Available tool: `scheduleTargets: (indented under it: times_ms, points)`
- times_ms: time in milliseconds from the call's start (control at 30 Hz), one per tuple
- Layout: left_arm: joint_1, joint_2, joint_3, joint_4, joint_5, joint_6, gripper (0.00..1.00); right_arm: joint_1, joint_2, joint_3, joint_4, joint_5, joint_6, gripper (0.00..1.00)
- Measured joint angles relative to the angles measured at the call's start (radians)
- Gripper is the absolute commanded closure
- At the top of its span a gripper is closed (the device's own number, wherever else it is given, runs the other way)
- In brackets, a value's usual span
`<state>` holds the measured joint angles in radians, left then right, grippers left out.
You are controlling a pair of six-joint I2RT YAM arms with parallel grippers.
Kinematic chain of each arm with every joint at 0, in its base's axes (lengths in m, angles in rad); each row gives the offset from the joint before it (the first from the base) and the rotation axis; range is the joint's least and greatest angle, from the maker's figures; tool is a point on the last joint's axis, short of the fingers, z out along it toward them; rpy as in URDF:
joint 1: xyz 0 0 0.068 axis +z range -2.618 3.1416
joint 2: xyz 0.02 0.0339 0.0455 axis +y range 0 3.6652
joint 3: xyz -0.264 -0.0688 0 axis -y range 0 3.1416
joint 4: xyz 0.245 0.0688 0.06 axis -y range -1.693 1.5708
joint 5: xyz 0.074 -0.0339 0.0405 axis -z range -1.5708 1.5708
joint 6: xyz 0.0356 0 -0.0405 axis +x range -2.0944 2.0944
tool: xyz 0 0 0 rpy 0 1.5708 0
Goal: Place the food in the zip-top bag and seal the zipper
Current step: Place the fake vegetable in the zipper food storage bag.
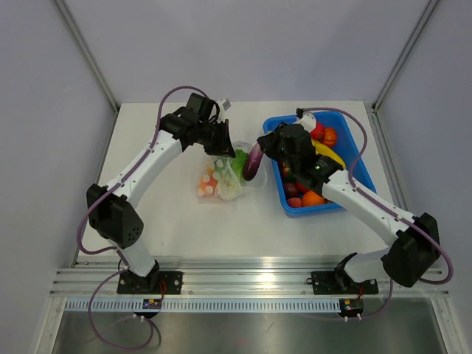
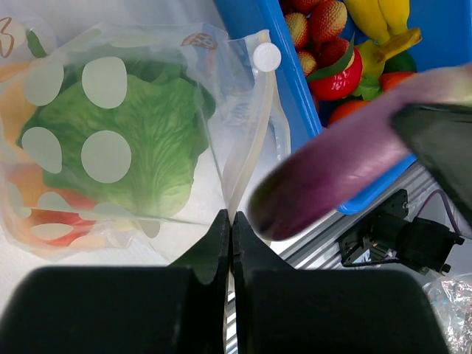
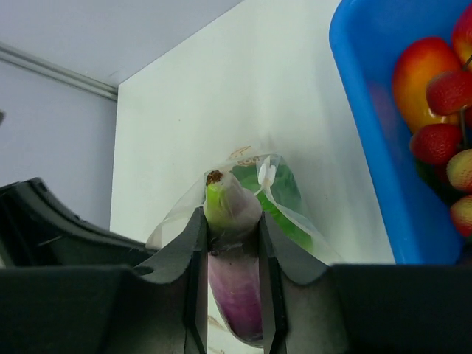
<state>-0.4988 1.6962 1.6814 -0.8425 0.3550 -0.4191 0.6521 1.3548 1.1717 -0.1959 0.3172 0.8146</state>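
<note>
The clear dotted zip-top bag [image 1: 220,181] lies at the table's middle and holds green lettuce [image 2: 147,140] with orange and red pieces. My left gripper [image 2: 231,221] is shut on the bag's mouth edge, pinching the thin film; in the top view it [image 1: 220,141] sits at the bag's far side. The zipper strip [image 2: 251,147] runs up to a white slider [image 2: 267,57]. My right gripper [image 3: 230,217] is shut on the purple eggplant [image 3: 236,295] and holds it [image 1: 253,161] just above the bag's mouth, between bag and tray.
The blue tray [image 1: 295,209] stands right of the bag with several toy fruits, among them a banana [image 1: 328,155], an orange [image 1: 313,198] and strawberries [image 2: 324,22]. Grey walls enclose the table; an aluminium rail [image 1: 251,284] runs along the near edge.
</note>
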Motion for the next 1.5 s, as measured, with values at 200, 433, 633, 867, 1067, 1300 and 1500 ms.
scheduleTargets:
  times_ms: [200, 433, 633, 867, 1067, 1300, 1500]
  points:
    - [0.0, 0.0, 0.0, 0.0, 0.003, 0.0, 1.0, 0.071, 0.097, -0.005, 0.057, 0.097, 0.065, 1.0]
    - [0.0, 0.0, 0.0, 0.0, 0.01, -0.004, 1.0, 0.14, 0.121, -0.025, 0.108, 0.127, 0.112, 1.0]
    - [0.0, 0.0, 0.0, 0.0, 0.016, -0.008, 1.0, 0.18, 0.172, -0.03, 0.118, 0.116, 0.125, 1.0]
    - [0.0, 0.0, 0.0, -0.001, 0.031, -0.012, 1.0, 0.188, 0.231, -0.049, 0.12, 0.064, 0.122, 0.86]
    - [-0.003, -0.002, 0.0, -0.005, 0.034, -0.022, 1.0, 0.187, 0.253, -0.031, 0.09, 0.029, 0.077, 0.41]
    - [0.002, -0.021, 0.013, 0.005, 0.036, -0.023, 1.0, 0.191, 0.2, -0.031, -0.039, 0.013, -0.009, 0.38]
    - [0.014, -0.031, 0.041, 0.006, 0.037, -0.023, 1.0, 0.191, 0.022, -0.03, -0.116, 0.031, -0.073, 0.36]
